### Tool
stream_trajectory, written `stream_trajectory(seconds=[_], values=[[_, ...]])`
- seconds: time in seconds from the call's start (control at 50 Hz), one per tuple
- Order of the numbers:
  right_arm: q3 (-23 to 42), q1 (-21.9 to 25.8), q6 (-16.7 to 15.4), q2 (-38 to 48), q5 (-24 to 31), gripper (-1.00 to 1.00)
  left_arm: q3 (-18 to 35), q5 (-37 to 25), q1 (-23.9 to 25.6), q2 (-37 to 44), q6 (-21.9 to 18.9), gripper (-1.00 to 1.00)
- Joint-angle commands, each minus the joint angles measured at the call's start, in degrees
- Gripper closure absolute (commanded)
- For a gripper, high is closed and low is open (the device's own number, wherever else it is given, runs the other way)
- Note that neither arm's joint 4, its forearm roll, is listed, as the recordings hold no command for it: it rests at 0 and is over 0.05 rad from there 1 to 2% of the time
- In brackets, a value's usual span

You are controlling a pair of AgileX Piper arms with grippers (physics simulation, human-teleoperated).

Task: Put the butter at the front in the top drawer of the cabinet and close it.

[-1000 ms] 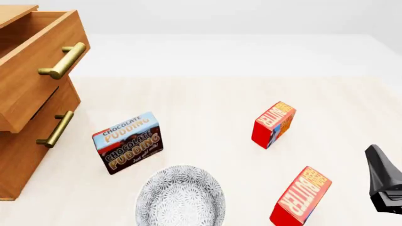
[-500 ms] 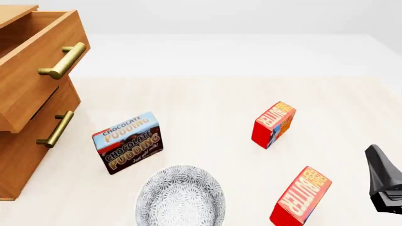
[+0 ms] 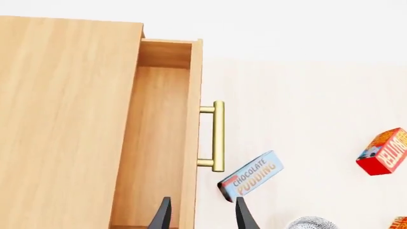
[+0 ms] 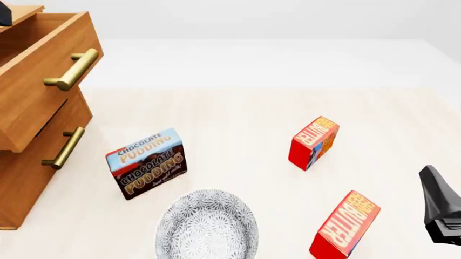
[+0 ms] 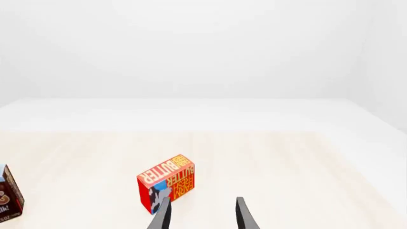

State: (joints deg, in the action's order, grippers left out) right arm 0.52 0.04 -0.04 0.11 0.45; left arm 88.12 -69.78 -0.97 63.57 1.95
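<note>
The butter at the front [image 4: 344,224] stands near the table's front edge, right of centre; only its corner [image 3: 399,223] shows in the left wrist view. A second identical carton [image 4: 314,142] [image 5: 167,182] [image 3: 384,151] stands farther back. The cabinet [image 4: 29,178] is at the left, and its top drawer [image 4: 51,48] [image 3: 159,143] is pulled out and looks empty. My left gripper [image 3: 203,217] hangs open above the drawer's front wall. My right gripper [image 5: 202,214] is open with nothing between its fingers. It is right of the front butter and faces the rear carton.
A chocolate pudding box [image 4: 148,163] [image 3: 251,175] stands in front of the cabinet. A grey patterned plate [image 4: 207,226] lies at the front edge, left of the front butter. Brass handles [image 4: 72,70] [image 3: 218,136] jut from the drawer fronts. The right arm's dark body [image 4: 438,208] is at the right edge.
A dark bit of the left arm has come into the top-left corner of the front view, over the cabinet. The cartons, box, plate and right arm have not moved.
</note>
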Motion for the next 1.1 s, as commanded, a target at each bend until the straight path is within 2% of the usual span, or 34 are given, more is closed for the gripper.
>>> stream_trajectory(seconds=[0.02,0.28,0.72,0.86,1.1], values=[[0.01,-0.02,0.01,-0.03,0.01,-1.00,0.50,0.78,-0.95,3.23,0.57,-1.00],[-0.02,-0.02,0.01,0.01,-0.04,-1.00,-0.41,2.22,-0.89,5.01,1.55,-1.00],[-0.32,-0.02,0.02,0.01,-0.33,-1.00,-8.01,6.75,-0.55,5.23,3.33,-1.00],[-0.33,-0.02,0.02,0.01,-0.34,-1.00,-8.56,6.67,0.75,4.92,4.29,-1.00],[-0.25,-0.02,0.02,-0.01,-0.23,-1.00,-9.84,7.10,0.03,4.99,3.80,-1.00]])
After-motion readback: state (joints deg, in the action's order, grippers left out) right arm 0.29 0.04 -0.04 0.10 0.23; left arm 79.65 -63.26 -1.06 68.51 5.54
